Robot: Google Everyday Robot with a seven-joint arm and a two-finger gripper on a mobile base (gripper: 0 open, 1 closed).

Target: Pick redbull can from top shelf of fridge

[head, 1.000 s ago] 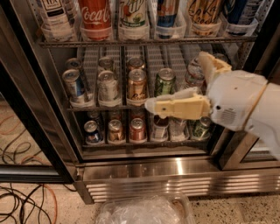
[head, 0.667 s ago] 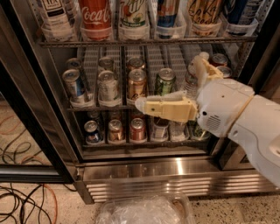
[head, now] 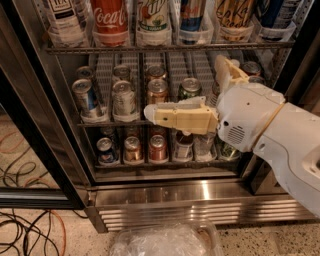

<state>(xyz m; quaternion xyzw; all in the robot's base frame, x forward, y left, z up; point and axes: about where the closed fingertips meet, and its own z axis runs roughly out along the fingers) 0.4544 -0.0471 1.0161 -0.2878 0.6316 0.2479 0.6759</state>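
Although the fridge is open to the arm, the pick itself is not yet begun. The redbull can stands untouched in its clear holder on the top shelf. The gripper hangs lower, in front of the middle rack of small cans. Its two fingers are spread wide and hold nothing. The can is above the gripper, it seems almost straight above, and well apart from it.

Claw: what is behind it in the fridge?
The open claw hangs before the middle rack. A green can shows its top; its lower part and the tops of two lower cans are covered.
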